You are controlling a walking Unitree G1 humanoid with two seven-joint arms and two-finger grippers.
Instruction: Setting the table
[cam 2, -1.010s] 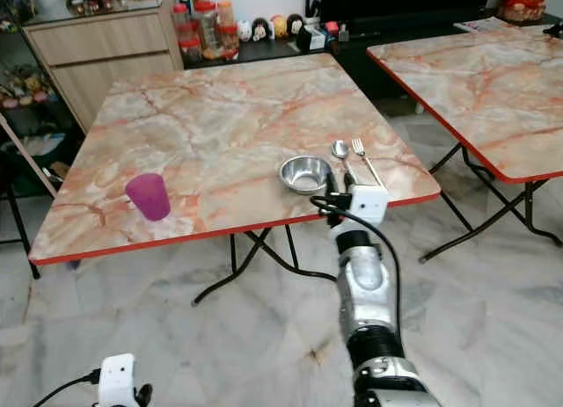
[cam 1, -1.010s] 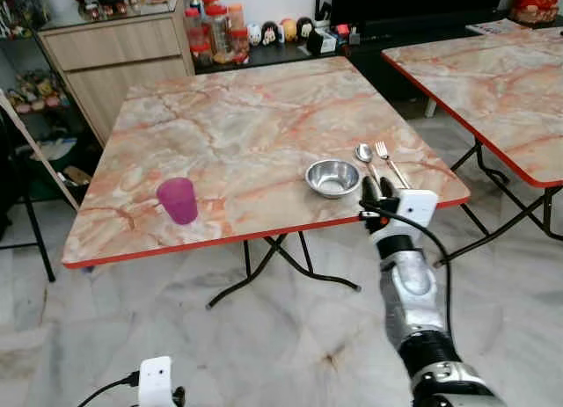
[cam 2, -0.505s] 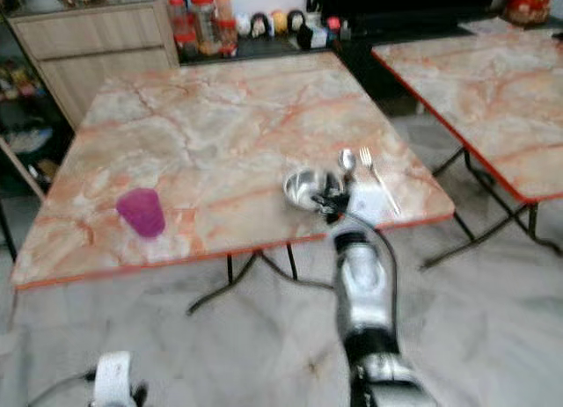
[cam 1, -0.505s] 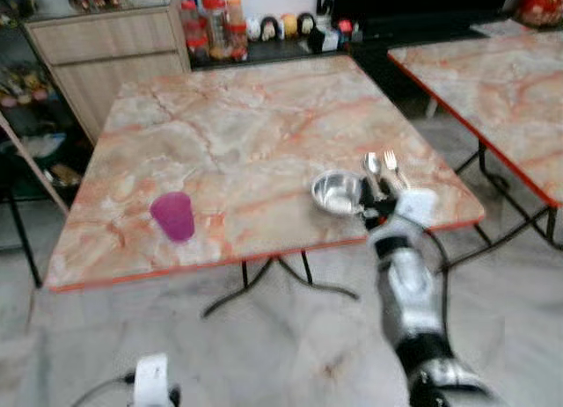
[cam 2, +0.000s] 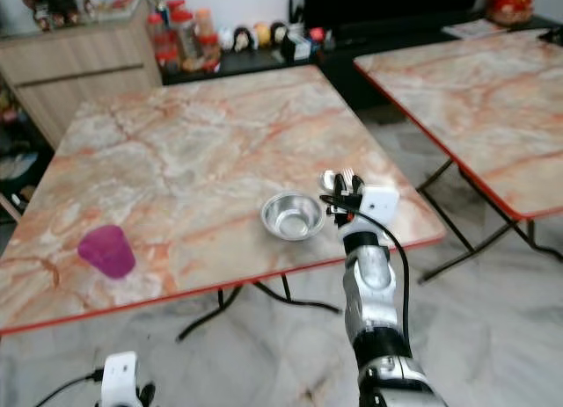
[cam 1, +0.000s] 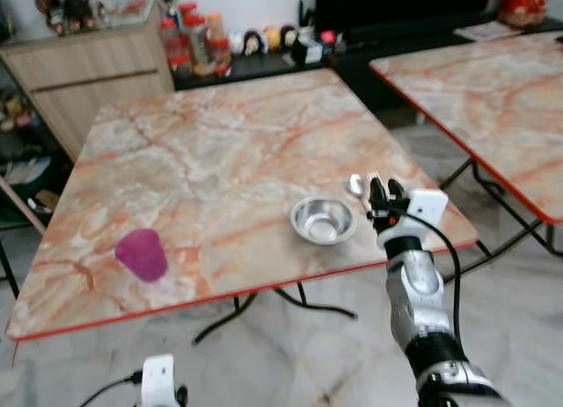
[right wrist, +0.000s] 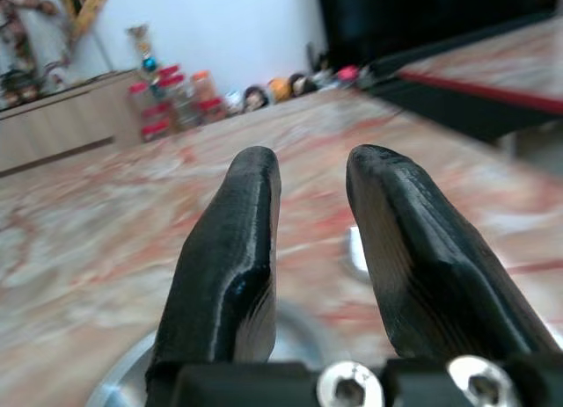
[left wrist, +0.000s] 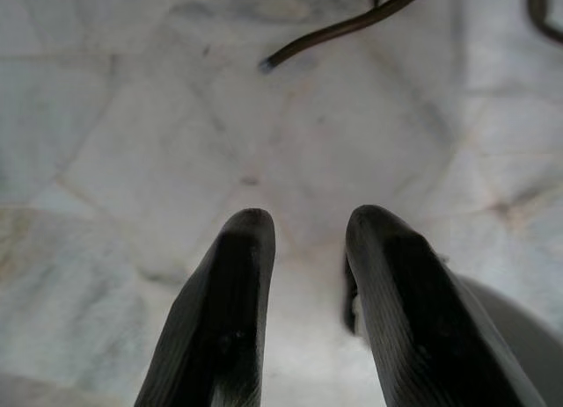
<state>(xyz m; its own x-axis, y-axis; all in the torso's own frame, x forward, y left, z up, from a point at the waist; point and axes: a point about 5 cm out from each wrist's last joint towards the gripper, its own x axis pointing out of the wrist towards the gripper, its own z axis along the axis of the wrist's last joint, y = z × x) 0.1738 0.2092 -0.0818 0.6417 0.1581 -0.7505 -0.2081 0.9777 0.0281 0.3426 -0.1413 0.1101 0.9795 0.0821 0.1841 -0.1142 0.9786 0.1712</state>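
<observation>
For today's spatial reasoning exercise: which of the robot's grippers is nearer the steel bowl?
Right. The right gripper hovers just beside the steel bowl; the left gripper hangs low over the floor, away from the table.

home dining room | folding marble tables (cam 1: 229, 152) | wooden sideboard (cam 1: 88, 82) | jars (cam 1: 189, 42)

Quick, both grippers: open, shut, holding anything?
Left gripper: open, holding nothing, hanging low over the floor.
Right gripper: open, holding nothing, raised at the table's near edge beside the steel bowl and spoon.

I see a shiny steel bowl (cam 1: 323, 221), a translucent purple plastic cup (cam 1: 141, 254), and a glossy marble-patterned tabletop (cam 1: 220, 152).
</observation>
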